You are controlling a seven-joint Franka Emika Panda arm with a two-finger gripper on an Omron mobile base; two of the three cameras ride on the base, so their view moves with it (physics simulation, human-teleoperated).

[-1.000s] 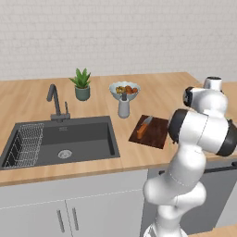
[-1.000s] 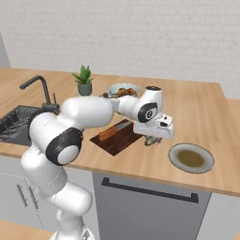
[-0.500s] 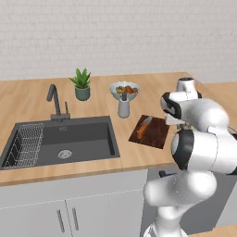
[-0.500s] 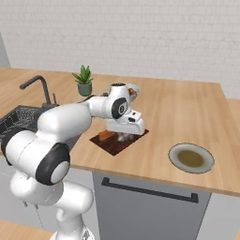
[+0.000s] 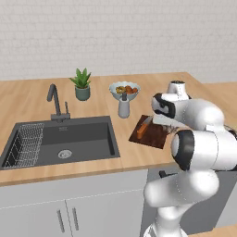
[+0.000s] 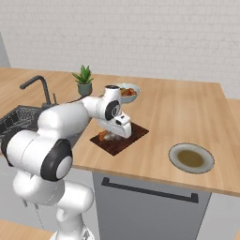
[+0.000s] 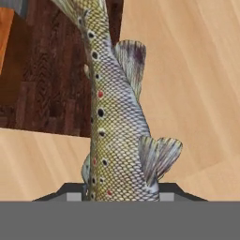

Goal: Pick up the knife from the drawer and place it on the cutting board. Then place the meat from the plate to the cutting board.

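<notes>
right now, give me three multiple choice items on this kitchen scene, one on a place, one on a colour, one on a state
1. Where does the knife lie?
A. in the sink
B. on the cutting board
C. on the plate

2. What colour is the knife's handle?
A. orange-brown
B. blue
C. white

3. What state is the plate in?
A. piled with fruit
B. upside down
C. bare of meat

Key:
1. B, the left base view shows the knife on the left part of the cutting board.
2. A, it shows orange-brown against the dark wood.
3. C, its brownish centre lies uncovered, while the meat, a speckled fish, sits in the jaws of the gripper over the board's edge.
</notes>
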